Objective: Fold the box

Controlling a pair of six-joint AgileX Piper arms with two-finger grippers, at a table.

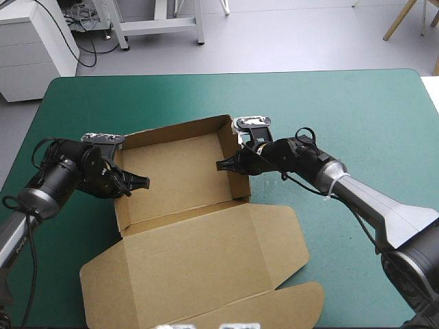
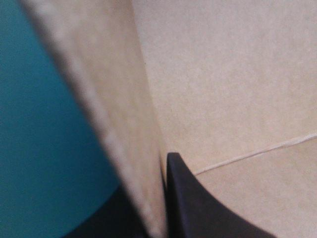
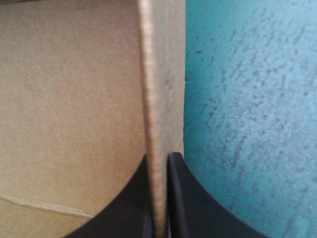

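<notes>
The brown box (image 1: 180, 179) sits mid-table as an open tray, three walls raised, its lid (image 1: 199, 264) lying flat toward the near edge. My left gripper (image 1: 134, 182) pinches the tray's left wall (image 2: 124, 129), one black finger on each side. The right gripper (image 1: 230, 165) is shut on the right wall (image 3: 159, 109) in the same way, the board edge running up between its fingers. Inside each wall I see the tray floor (image 3: 64, 99); outside lies the teal-green cover (image 3: 247, 99).
The lid's side flaps (image 1: 302, 301) spread flat near the table's front edge. Bare teal-green cover (image 1: 357, 116) stretches to the right and behind the box. A white cabinet (image 1: 27, 48) stands beyond the far left corner.
</notes>
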